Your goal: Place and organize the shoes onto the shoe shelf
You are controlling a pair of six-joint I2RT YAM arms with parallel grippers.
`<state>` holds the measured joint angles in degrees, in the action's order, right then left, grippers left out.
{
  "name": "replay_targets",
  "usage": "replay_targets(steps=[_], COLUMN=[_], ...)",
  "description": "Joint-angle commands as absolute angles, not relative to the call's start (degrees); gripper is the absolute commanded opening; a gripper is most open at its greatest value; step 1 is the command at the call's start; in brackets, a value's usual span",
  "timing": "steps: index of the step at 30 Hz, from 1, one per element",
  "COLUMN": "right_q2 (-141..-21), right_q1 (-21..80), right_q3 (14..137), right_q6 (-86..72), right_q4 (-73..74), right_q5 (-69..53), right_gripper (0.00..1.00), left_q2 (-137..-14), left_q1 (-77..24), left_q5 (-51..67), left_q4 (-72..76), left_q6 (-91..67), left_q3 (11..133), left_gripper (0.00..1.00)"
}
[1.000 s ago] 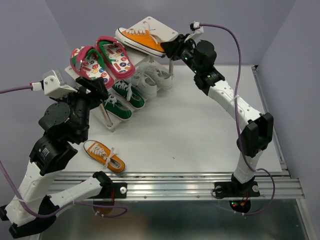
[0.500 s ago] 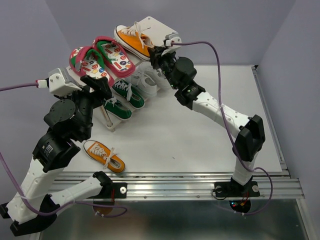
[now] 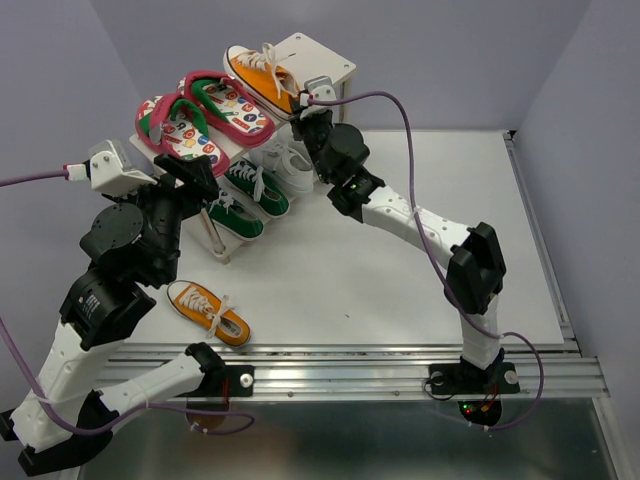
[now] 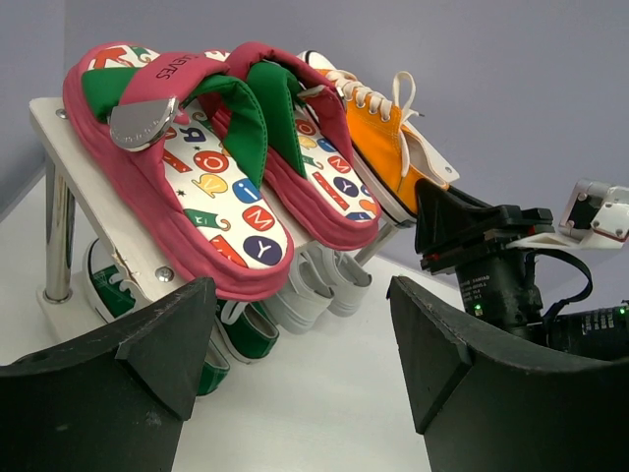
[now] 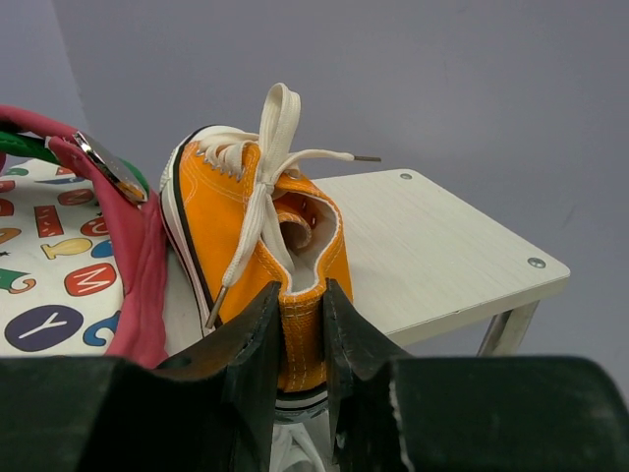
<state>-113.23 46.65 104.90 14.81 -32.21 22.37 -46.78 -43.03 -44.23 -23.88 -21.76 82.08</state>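
1. A white table (image 3: 400,280) fills the middle of the overhead view. Its top is smooth and matte, with soft, faint shadows on it.
2. Behind it stands a plain bluish-grey back wall (image 3: 460,50).
3. A left wall (image 3: 40,100) and a right wall (image 3: 600,120) of the same colour meet the back wall at the corners, closing the table in on three sides.
4. A slotted aluminium rail (image 3: 340,370) runs along the table's near edge.
5. Below the rail lies a dull grey metal sheet (image 3: 380,440) with hazy reflections.
6. A thin metal strip (image 3: 537,220) borders the table's right side.
7. The light is even and diffuse, and in both wrist views the wall shows as a flat grey-blue.
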Motion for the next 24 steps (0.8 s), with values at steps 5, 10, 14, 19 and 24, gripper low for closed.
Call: replay_targets(steps=[5, 10, 14, 19, 24], right_q2=[-112.41, -113.99, -115.13, -117.95, -113.84], right_q1=[47.20, 47.20, 47.20, 47.20, 47.20], right_q3=[106.34, 109.25, 112.22, 119.18, 118.83], right_q6=[18.29, 17.66, 18.11, 16.53, 12.31], right_q4=[-38.42, -37.00, -35.69, -27.43, -22.60], right_q5=[26.20, 26.72, 26.90, 27.42, 26.37], right_gripper=[0.01, 0.01, 0.01, 0.42, 0.79], left_q2=[-46.05, -46.23, -45.70, -45.70, -45.70], left_q1=[-42.98, -42.98, -42.98, -42.98, -42.98], left_q5=[-45.62, -45.26, -45.44, -44.91, -44.82], left_q4=[-22.68, -22.94, -23.12, -23.03, -24.17], left_q6=[-21.62, -21.62, -21.62, -21.62, -21.97], left_q3=[82.53, 82.62, 82.79, 82.97, 83.14], left_gripper=[0.82, 0.82, 0.82, 0.82, 0.81])
